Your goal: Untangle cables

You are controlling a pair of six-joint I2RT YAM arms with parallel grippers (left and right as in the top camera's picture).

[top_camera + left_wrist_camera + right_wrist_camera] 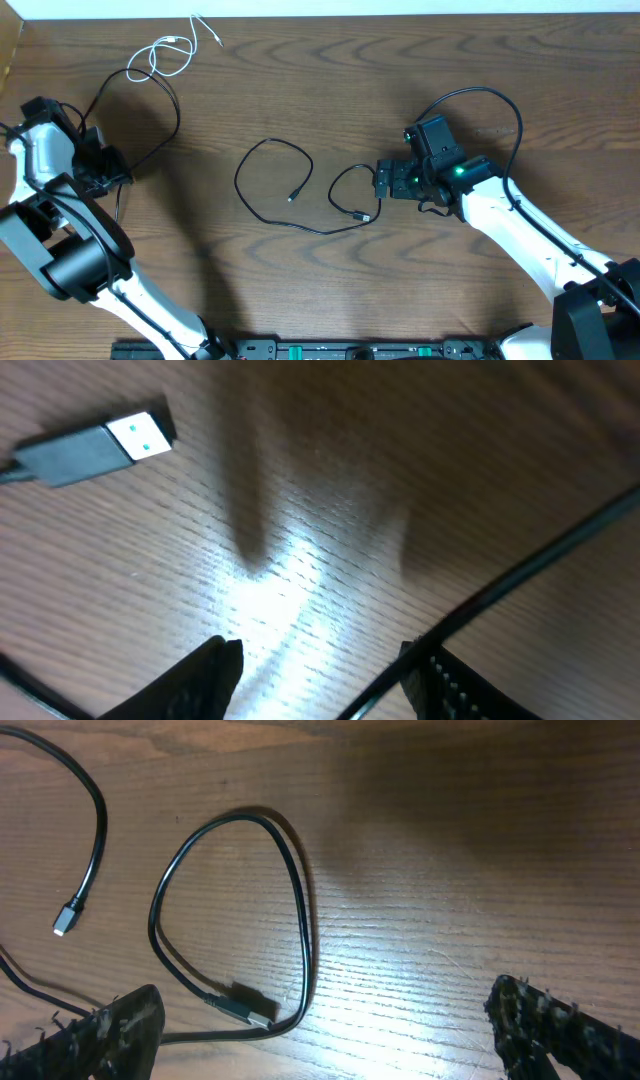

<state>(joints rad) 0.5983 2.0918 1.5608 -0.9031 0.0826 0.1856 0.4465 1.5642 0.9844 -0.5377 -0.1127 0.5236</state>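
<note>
A short white cable lies coiled at the far left of the table. One black cable curves from beside it down to my left gripper. In the left wrist view its USB plug lies flat at upper left, and a stretch of black cord runs diagonally across the right finger; the left gripper is open over bare wood. A second black cable loops across the table's middle. My right gripper stands wide open just right of its small loop and plug.
The thin end of the middle cable lies left of the loop. A thick black robot wire arcs above the right arm. The table's back edge runs along the top, and a dark rail lines the front.
</note>
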